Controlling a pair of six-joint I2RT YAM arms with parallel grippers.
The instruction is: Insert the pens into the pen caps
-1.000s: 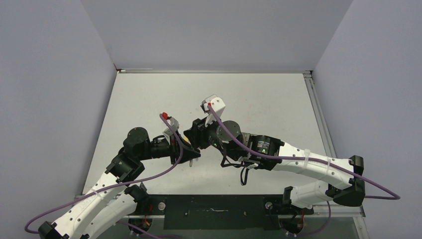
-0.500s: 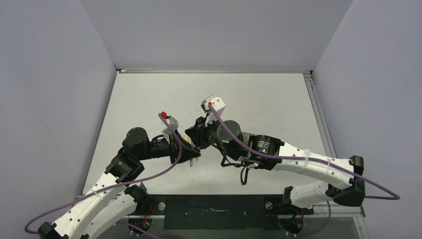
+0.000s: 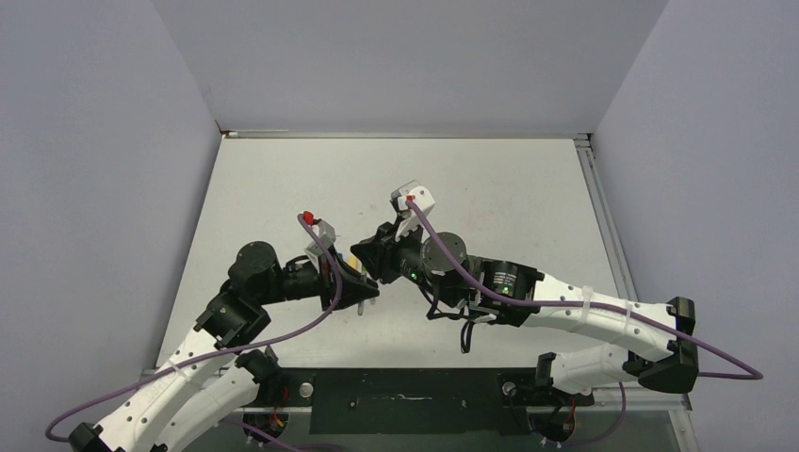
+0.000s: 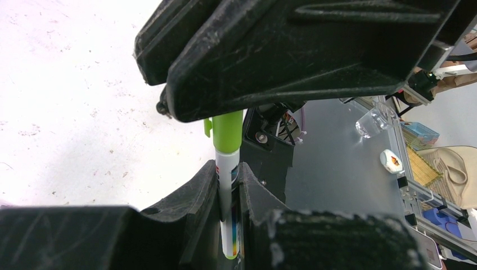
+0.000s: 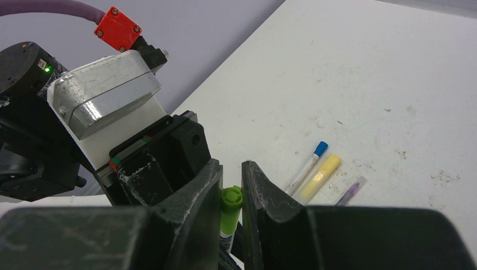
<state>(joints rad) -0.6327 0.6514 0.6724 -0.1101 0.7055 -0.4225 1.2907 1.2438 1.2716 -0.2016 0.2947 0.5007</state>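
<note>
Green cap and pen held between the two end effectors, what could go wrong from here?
The left end effector pinches the pen by its slim barrel, so pressing the green cap down might slide the pen through its grip. The right end effector grips only that short cap, so a slight tilt could jam it or pop it loose.

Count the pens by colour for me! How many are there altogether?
Blue-tipped pen: 1
Yellow pen: 1
Purple pen: 1
Green-capped pen: 1
Total: 4
</note>
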